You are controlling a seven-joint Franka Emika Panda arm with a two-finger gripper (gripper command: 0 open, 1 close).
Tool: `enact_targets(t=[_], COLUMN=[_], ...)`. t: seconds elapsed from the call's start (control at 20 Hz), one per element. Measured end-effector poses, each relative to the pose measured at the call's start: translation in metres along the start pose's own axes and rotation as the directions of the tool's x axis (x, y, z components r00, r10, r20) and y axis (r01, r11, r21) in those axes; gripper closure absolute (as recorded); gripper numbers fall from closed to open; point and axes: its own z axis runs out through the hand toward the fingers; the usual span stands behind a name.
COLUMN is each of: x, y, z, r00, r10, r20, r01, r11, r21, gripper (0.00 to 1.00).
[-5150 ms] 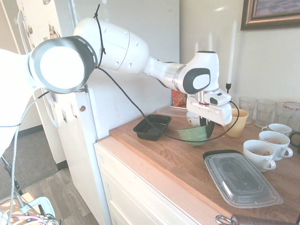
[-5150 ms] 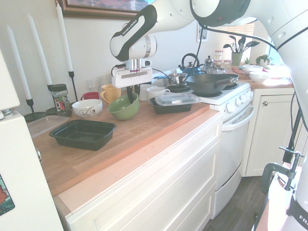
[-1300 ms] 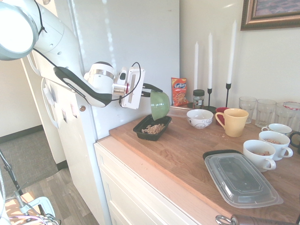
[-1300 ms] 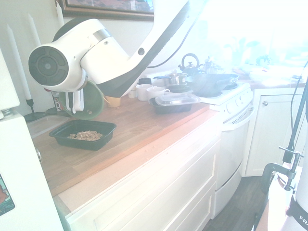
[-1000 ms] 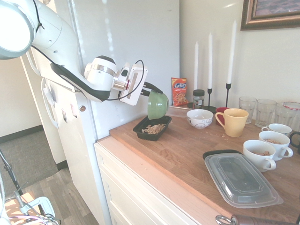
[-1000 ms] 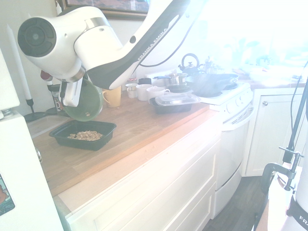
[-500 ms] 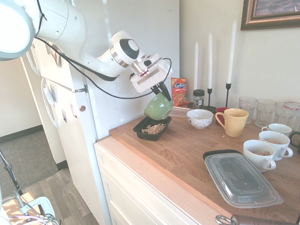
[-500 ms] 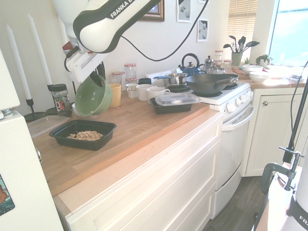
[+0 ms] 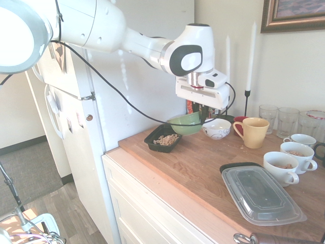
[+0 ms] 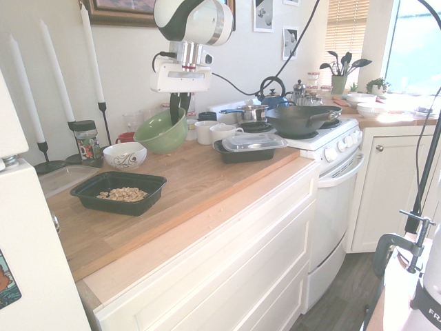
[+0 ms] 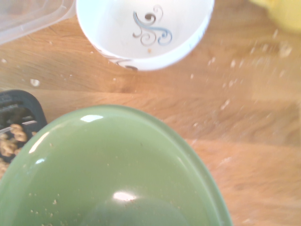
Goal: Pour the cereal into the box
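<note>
One heap of light brown, flaky cereal (image 10: 122,194) lies in the shallow black plastic rectangular box (image 10: 148,202) on the wooden countertop (image 10: 200,181). My black-fingered gripper (image 10: 180,109) is clenched on the rim of the rounded green bowl (image 10: 160,134), which I have tilted. In my wrist view, small crumbs cling to its glossy inside. The white bowl with swirl decoration (image 10: 125,156) sits near it, and pale crumbs dot the wood beside that.
</note>
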Motion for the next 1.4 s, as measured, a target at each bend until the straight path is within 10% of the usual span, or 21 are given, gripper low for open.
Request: enact_targets(t=[0.55, 1.4], x=[0.052, 0.082], y=[0.082, 0.085], z=[0.066, 0.101], r00=[0.984, 0.982], r10=[0.133, 0.152], r20=[0.118, 0.109], r01=[-0.139, -0.16], r11=[0.989, 0.984], r21=[0.048, 0.076], gripper=[1.0, 1.0])
